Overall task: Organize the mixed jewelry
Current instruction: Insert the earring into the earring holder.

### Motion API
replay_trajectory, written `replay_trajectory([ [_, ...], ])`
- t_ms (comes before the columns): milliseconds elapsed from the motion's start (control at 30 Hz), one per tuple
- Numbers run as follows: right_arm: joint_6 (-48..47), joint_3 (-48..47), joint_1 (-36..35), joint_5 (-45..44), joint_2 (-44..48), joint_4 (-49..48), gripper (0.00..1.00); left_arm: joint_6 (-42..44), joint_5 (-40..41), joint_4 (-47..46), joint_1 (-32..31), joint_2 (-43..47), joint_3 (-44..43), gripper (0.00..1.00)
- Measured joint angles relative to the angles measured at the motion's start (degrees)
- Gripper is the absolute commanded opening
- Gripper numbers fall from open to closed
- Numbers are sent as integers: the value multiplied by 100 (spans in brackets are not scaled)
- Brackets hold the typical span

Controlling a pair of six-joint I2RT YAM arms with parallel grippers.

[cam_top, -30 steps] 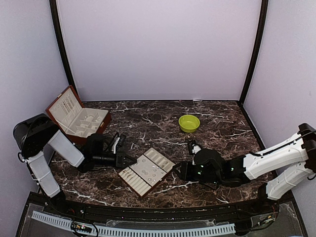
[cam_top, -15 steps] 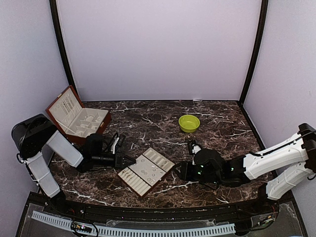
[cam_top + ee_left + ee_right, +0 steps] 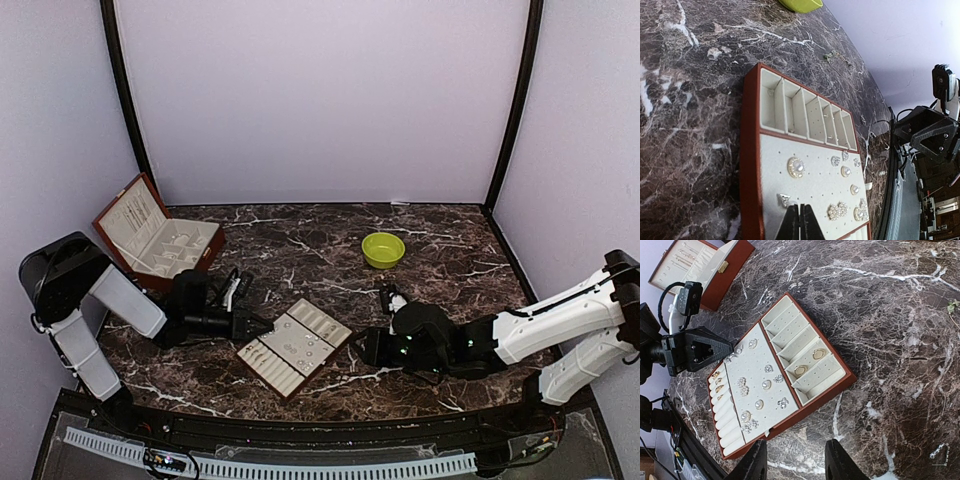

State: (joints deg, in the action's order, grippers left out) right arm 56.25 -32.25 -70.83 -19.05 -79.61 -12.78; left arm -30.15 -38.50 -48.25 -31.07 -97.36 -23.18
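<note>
Cream tray (image 3: 264, 373) lies diagonally between both arms. Left gripper (image 3: 800, 222) is at the tray's stud pad, fingers pinched together, nothing showing between them. Right gripper (image 3: 796, 460) hovers off the tray's slotted end, fingers partly apart, empty. The mixed jewelry (image 3: 765, 385) sits mostly on that pad, dead ahead of the left tips, so the left arm looks nearer. One thin chain (image 3: 940, 452) lies loose off the tray, on the right gripper's side.

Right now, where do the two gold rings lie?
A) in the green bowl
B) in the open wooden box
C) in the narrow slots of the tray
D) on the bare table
C: in the right wrist view, both gold rings sit in the slotted part of the tray, each in its own slot.
</note>
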Motion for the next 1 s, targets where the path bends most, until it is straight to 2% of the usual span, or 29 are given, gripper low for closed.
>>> replay_trajectory([
  [300,0,0,0,-9,0,0,41,46,44,131,28,79,0,0],
  [1000,-2,0,0,-13,0,0,42,256,345,684,87,468,11,16],
])
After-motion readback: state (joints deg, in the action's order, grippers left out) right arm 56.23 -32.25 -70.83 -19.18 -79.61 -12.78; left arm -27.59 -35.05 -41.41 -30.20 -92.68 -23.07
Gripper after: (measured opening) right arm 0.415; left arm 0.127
